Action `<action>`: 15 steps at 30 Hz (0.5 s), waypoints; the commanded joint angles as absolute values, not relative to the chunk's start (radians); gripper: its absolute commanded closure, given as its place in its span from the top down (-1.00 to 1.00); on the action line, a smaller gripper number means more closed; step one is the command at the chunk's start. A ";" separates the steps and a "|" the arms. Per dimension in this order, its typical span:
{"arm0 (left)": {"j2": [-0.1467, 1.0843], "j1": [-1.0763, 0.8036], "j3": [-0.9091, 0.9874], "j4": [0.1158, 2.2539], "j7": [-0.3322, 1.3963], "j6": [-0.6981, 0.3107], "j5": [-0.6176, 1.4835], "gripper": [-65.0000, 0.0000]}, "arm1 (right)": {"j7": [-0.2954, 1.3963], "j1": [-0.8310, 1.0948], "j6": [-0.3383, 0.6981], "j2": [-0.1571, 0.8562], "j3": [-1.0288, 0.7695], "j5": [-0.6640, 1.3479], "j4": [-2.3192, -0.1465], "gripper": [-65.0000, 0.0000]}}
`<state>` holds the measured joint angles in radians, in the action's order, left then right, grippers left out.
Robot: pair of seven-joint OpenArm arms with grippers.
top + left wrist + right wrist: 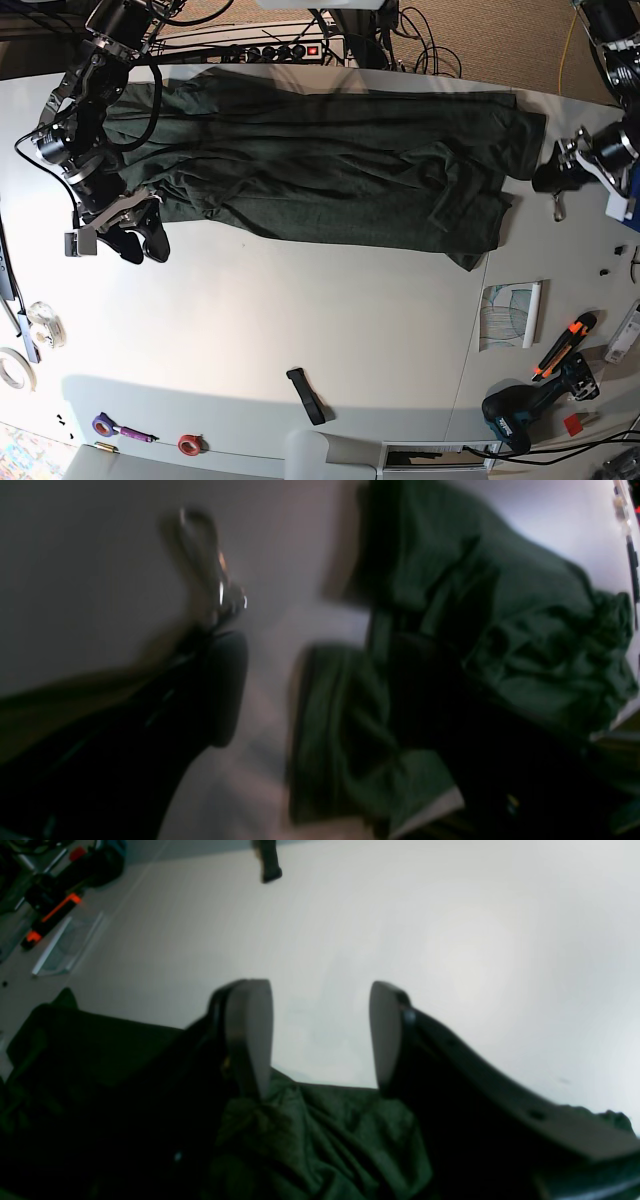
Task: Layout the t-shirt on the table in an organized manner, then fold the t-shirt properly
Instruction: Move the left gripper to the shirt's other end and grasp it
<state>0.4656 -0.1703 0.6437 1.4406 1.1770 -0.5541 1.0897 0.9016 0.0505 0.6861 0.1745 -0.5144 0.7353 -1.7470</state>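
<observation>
Across the far half of the table (pixel 300 320), found the t-shirt (pixel 330 160) laid out lengthwise: dark green, creased along its whole run, bunched at both ends. Noted one end on the right arm's side of the base view, the other reaching almost to the left gripper (pixel 556 180).

Placed the right gripper (pixel 143 245) just off the shirt's near edge at its bunched end, over bare tabletop. Confirmed from the right wrist view: fingers (pixel 250 1030) set wide apart, wrinkled green cloth below and behind them, pale table beyond the tips.

Placed the left gripper just past the cloth's opposite end. Held it part open — left wrist view badly blurred, giving only dark finger shapes against rumpled green folds.

Logged, well apart from the shirt on the near side:
- a black strap (pixel 308 395) alone mid-table
- a clear plastic case (pixel 508 318)
- an orange-handled cutter (pixel 563 345) beside the case
- a cordless drill (pixel 515 418) near the corner

Logged tape rolls (pixel 12 368) along the opposite edge, plus a purple roll (pixel 103 425) and a red roll (pixel 190 443) at the near edge. Saw a power strip (pixel 290 50) beyond the table's far edge, behind the shirt.
</observation>
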 commanded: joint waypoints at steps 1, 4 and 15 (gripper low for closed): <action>0.479 -0.178 0.650 1.455 1.169 -0.558 1.116 0.36 | 0.875 0.039 0.695 0.188 -0.518 0.763 -1.766 -0.05; 0.458 -0.208 0.651 1.455 1.159 -0.558 1.116 0.36 | 0.875 0.039 0.695 0.188 -0.518 0.763 -1.766 -0.05; 0.368 -0.216 0.650 1.443 1.129 -0.535 1.115 0.36 | 0.876 0.039 0.695 0.188 -0.518 0.763 -1.765 -0.05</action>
